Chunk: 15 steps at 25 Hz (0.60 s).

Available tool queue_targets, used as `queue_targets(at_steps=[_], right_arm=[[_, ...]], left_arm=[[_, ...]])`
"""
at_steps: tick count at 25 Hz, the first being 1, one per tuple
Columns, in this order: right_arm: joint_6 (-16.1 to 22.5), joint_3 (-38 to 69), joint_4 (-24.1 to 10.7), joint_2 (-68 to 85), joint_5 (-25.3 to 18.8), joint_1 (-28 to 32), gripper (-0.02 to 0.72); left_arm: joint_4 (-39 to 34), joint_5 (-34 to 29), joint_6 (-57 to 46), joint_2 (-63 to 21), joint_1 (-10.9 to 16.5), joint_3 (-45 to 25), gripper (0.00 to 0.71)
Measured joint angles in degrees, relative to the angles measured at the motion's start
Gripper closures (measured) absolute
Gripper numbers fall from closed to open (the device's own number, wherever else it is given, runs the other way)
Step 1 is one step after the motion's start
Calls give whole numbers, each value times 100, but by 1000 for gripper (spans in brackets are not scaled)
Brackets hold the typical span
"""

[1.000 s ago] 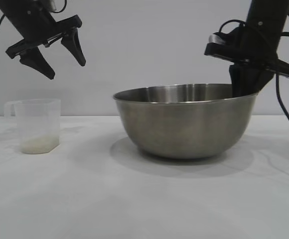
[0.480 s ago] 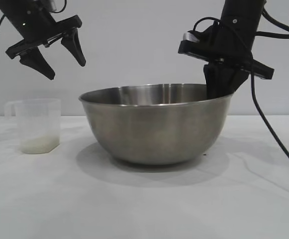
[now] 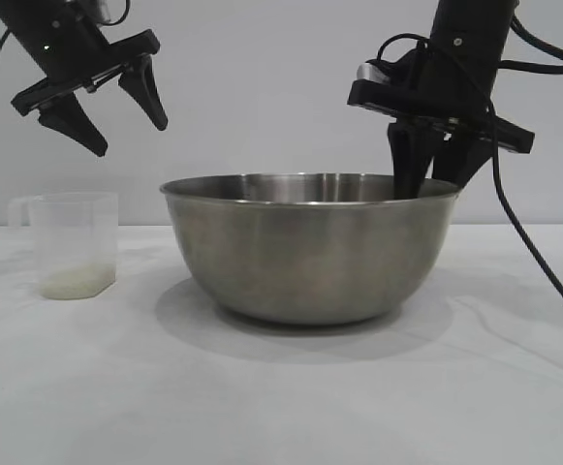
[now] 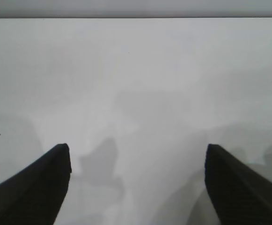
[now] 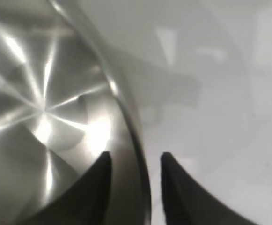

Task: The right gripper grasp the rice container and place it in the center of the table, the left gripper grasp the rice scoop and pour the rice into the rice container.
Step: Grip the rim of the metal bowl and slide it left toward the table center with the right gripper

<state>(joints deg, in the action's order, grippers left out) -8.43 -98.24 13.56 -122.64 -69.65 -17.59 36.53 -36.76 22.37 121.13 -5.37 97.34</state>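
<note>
Desk (image 3: 281,407): the near white surface is bare; the things stand farther back.
Rice container (image 3: 310,247): the steel bowl rests flat on the desk at about the middle of the exterior view. A second ago it stood farther toward the right arm's side, so the carry to the centre looks done.
Rice scoop (image 3: 68,242): the translucent cup stands upright on the desk beside the bowl, apart from it, on the left arm's side.
Rice (image 3: 73,283): a thin pale layer lies in the bottom of the scoop, none poured yet.
Right pincer (image 3: 434,160): it points down over the bowl's rim on the right arm's side. Earlier it pinched that rim; now the fingers stand spread, one inside and one outside the wall, as the right wrist view shows (image 5: 132,183). The bowl is released.
Left pincer (image 3: 116,121): spread, empty, hovering above the scoop and unmoved.
Next, as I judge it: the left arm's turn, going down for the scoop.
</note>
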Motion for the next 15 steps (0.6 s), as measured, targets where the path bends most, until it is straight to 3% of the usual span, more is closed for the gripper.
queue_targets(at_steps=[3,4,7,15], right_arm=[[0,0,-126,235,-13,0,153],[0,0,-203,308,-12,0,111],[83,0,-425,434,-25,43,127],[295,30,-516,1199,-76,685,127]], left_arm=[[0,0,0,0,0,0,192],[0,0,0,0,0,0,192],[0,-4,0,0,0,0,192],[0,-4,0,0,0,0,192]])
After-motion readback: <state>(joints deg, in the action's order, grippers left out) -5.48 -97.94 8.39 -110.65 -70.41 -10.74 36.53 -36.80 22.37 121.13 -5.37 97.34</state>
